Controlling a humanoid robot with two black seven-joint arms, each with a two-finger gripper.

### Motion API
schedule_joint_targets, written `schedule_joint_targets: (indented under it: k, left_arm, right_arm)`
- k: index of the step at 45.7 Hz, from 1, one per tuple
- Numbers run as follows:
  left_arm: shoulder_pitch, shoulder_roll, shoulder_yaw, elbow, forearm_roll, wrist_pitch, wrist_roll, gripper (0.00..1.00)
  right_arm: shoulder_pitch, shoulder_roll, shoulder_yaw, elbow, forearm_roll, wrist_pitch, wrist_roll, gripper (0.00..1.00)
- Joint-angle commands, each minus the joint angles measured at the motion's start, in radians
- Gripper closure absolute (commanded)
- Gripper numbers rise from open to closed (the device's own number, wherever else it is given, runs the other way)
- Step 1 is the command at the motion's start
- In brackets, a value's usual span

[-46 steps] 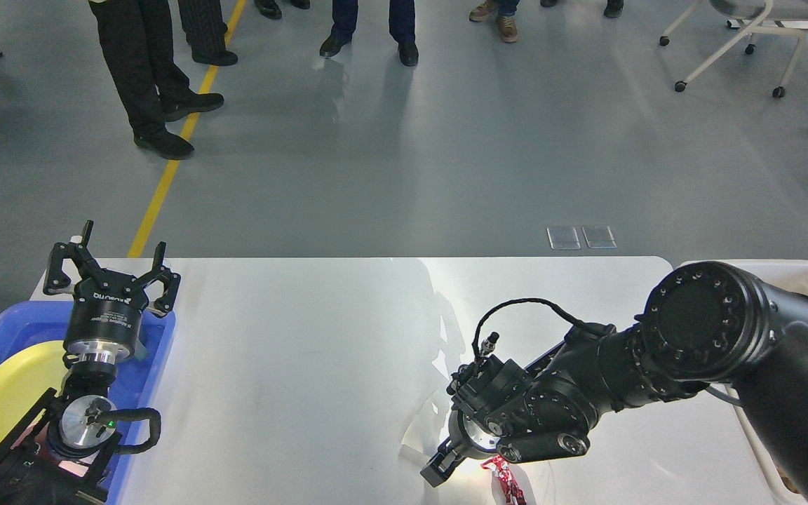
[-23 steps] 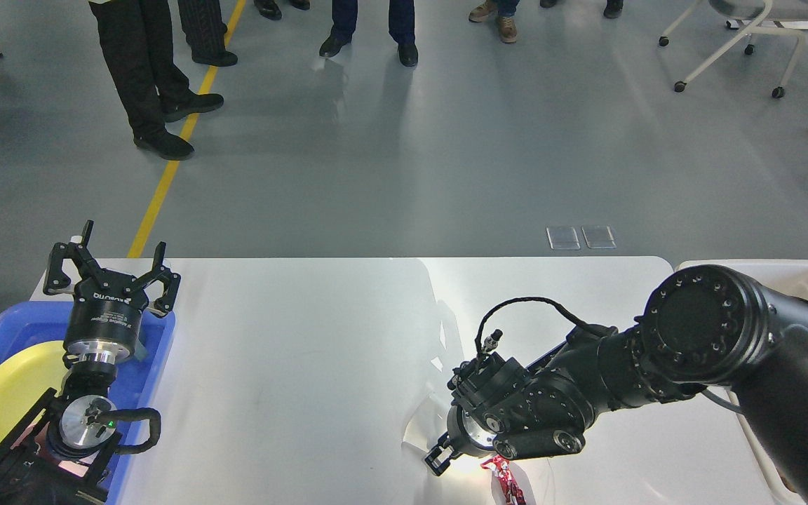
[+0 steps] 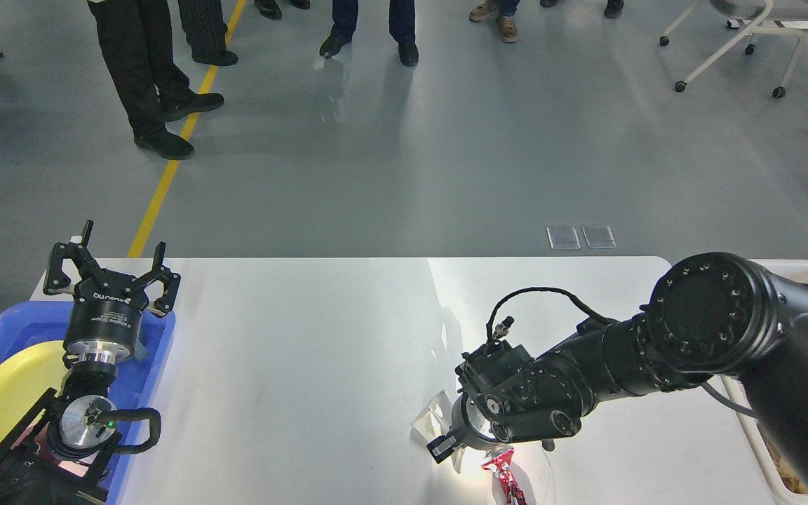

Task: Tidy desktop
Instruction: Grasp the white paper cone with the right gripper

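Note:
The white desktop [image 3: 306,337] fills the lower half of the head view. My right gripper [image 3: 444,447] points down at its near edge, dark and end-on, so its fingers cannot be told apart. A crumpled clear plastic film [image 3: 434,419] is bunched up against the fingertips. A red wrapper [image 3: 507,480] lies just right of them in a bright patch of light. My left gripper [image 3: 106,270] points level, away from the camera, over the far corner of the blue tray [image 3: 158,337], open with nothing between its fingers.
A yellow plate [image 3: 4,393] lies in the blue tray at the left. A cream-white bin [image 3: 807,268] sits beyond the table's right end, mostly behind my right arm. People's legs and a rolling chair [image 3: 734,42] stand on the grey floor beyond the table.
My right gripper has shifted slightly up and right in the view. The clear film, flat earlier, is now bunched and raised at the fingertips. The left arm has not moved.

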Motion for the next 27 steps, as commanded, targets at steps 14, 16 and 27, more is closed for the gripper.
schedule_joint_targets:
  k: [14,16,27]
  left_arm:
    - [0.0,0.0,0.0,0.0,0.0,0.0,0.0,0.04]
    - [0.0,0.0,0.0,0.0,0.0,0.0,0.0,0.04]
    - [0.0,0.0,0.0,0.0,0.0,0.0,0.0,0.04]
  right_arm:
    - [0.172,-0.045,0.002,0.135,0.052,-0.014,0.003,1.0]
    - [0.212,-0.063,0.002,0.152,0.099,-0.005,0.003,1.0]
    - [0.397,-0.189,-0.015,0.254,0.325,0.111,0.0,1.0]
